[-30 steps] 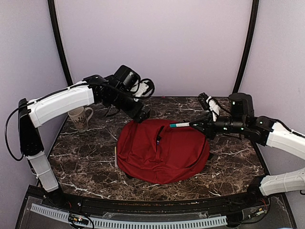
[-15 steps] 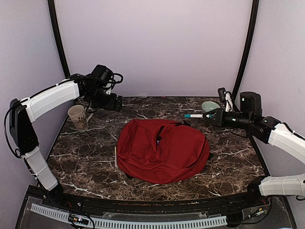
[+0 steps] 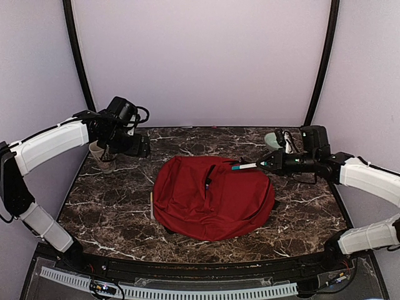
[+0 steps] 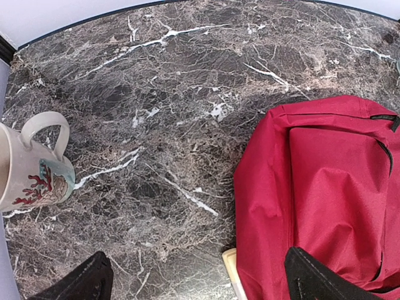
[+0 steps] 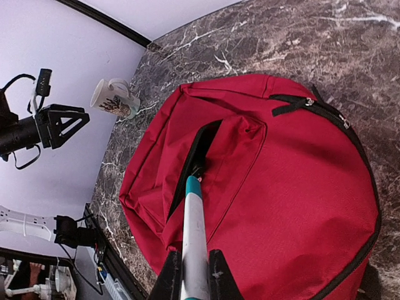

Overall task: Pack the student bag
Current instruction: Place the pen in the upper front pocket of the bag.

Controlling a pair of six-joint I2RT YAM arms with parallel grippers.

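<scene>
This is a robotics lab test cell rather than a lived-in room. Plain pale walls [image 3: 200, 56] close off the far side and both the left and right sides, and black poles [image 3: 77, 56] rise in the far corners. A dark marble-patterned table [image 3: 112, 206] fills the booth. A white-and-black left arm [image 3: 50, 140] and right arm [image 3: 372, 178] stand at its near edge, above a slotted cable duct [image 3: 175, 291]. The student bag [image 3: 212, 200] and a mug [image 3: 99, 160] rest on the table.

Red student bag [image 3: 212, 197], dark white-veined marble table [image 3: 112, 200]
</scene>
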